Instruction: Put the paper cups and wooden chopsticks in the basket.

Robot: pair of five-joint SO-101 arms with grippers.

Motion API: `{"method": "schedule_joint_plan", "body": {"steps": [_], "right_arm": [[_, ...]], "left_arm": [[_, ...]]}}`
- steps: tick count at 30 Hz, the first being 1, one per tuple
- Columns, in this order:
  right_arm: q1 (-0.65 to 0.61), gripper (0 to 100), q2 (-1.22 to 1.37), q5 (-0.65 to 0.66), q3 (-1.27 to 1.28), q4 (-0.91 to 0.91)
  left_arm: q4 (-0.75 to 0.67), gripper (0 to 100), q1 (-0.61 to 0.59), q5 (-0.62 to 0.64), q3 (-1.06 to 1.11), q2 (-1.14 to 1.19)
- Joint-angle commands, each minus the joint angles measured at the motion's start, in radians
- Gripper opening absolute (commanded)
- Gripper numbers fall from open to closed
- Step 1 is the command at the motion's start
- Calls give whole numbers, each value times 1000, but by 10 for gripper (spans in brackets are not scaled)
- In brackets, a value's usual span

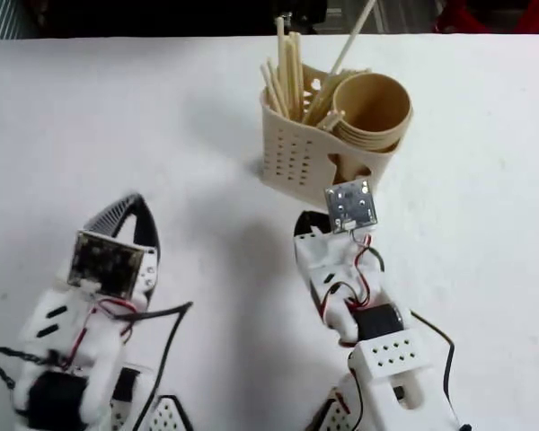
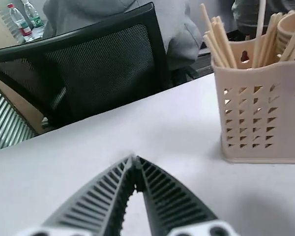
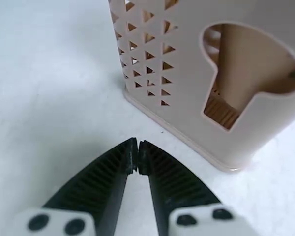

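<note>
With paper cups [image 1: 370, 106] and wooden chopsticks [image 1: 287, 67] in the basket [image 1: 296, 157], ease right gripper [image 3: 137, 156], closed empty just beside it, away without bumping; leave left gripper [image 2: 134, 167], closed empty, well apart.

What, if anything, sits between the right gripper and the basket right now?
Nothing visible does. The right gripper, shut and empty, points at the basket with only a strip of table between them. The cups and chopsticks stand inside the basket.
</note>
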Motion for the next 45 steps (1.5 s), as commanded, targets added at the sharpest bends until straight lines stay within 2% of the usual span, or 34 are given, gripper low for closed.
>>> {"method": "schedule_joint_plan", "body": {"steps": [1, 7, 10, 17, 28, 36, 45], "right_arm": [[19, 19, -25, 5, -6, -18], [41, 18, -157, -8, 9, 44], [44, 18, -329, -57, 38, 117], [45, 17, -737, -54, 127, 268], [71, 19, -722, -54, 94, 294], [73, 18, -717, -57, 269, 406], [122, 18, -720, -55, 269, 704]], "left_arm": [[-129, 23, -65, -34, 199, -107], [-157, 23, -74, -55, 333, -150], [-157, 23, -74, -54, 362, -150], [-157, 24, -76, -54, 437, -150], [-157, 24, -76, -54, 592, -150], [-144, 24, -76, -51, 595, -147], [78, 24, -76, -54, 595, -147]]}}
